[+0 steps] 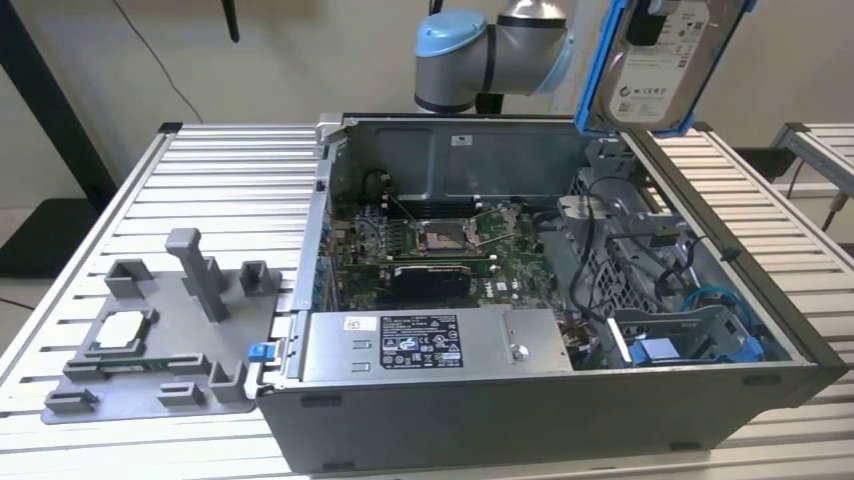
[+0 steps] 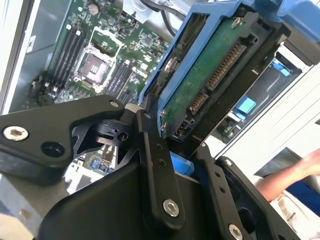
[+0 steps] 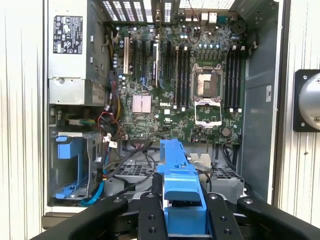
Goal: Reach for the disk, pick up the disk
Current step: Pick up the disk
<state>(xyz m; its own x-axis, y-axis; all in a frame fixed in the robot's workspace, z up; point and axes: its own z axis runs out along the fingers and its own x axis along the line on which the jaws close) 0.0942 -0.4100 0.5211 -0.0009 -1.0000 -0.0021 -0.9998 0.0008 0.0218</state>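
My gripper [image 2: 165,150] is clamped on the disk [image 2: 210,75]: in the second wrist view its black fingers [image 2: 155,165] press against the blue carrier rail on either side, and I see the drive's green circuit board and its connector edge facing the camera. In the first wrist view the gripper [image 3: 181,212] has the same blue carrier [image 3: 177,180] pinched between its two black finger bars, seen end-on, with the open case far below it.

In the exterior view the disk [image 1: 661,65] hangs tilted, nearly upright, well above the rear corner of the computer case [image 1: 534,420] on the exterior view's right, its white label facing out and the blue rail running down its edge. It is clear of the case and touches nothing but my tool. The arm's blue-capped joint [image 1: 461,50] sits just beside it.

Below, the case lies open on the slatted metal table [image 1: 214,180]. I see the motherboard [image 3: 185,85] with its bare processor socket [image 3: 207,82], the grey power supply box [image 1: 427,345] along the front wall, and an empty blue drive bay [image 3: 72,165] with loose cables near it. A grey fixture [image 1: 160,340] stands on the table beside the case, holding a small silver chip [image 1: 123,325]. A person's arm [image 2: 290,177] shows at the edge of the second wrist view.
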